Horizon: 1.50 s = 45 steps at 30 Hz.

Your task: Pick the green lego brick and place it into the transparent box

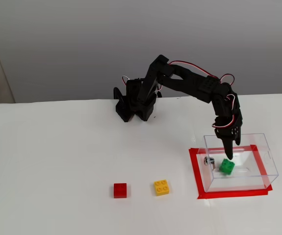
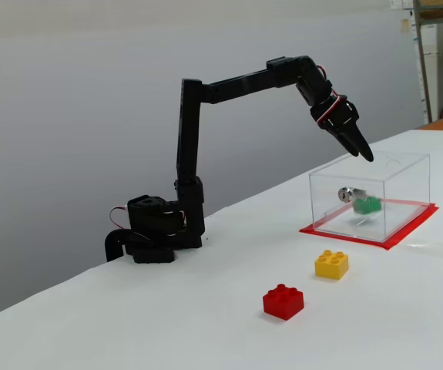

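The green lego brick (image 1: pixel 226 167) is falling inside the transparent box (image 1: pixel 263 147), next to the small metal knob (image 1: pixel 209 160) on the box's left wall. It also shows through the clear wall in the other fixed view (image 2: pixel 367 205). My gripper (image 1: pixel 232 151) hangs point-down just above the brick, at the box's open top; in the other fixed view it (image 2: pixel 364 150) sits over the box's (image 2: pixel 406 166) left rim. Its jaws look slightly apart and hold nothing.
The box stands on a red tape rectangle (image 1: pixel 195 171) at the right of the white table. A yellow brick (image 1: pixel 161 187) and a red brick (image 1: pixel 120 190) lie in front, left of the box. The arm's base (image 1: pixel 133 105) stands at the back.
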Available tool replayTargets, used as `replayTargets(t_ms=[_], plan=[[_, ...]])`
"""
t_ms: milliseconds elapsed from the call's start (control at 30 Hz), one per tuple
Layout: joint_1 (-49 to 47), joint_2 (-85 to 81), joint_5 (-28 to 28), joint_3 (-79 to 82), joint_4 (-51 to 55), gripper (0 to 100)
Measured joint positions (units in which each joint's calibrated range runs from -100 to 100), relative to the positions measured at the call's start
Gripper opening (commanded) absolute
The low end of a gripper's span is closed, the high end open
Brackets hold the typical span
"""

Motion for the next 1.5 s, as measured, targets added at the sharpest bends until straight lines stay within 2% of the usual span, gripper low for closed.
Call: replayTargets(t_ms=[200,433,533,1000,1500], plan=[[0.0,0.0,0.0,0.0,0.0,26],[0.0,0.0,0.0,0.0,0.0,10],[0.43,0.0,0.24,0.0,0.09,7],[5.98,-12.6,0.24,1.68,0.94,7],[19.12,-42.11,0.2,30.45,0.94,7]])
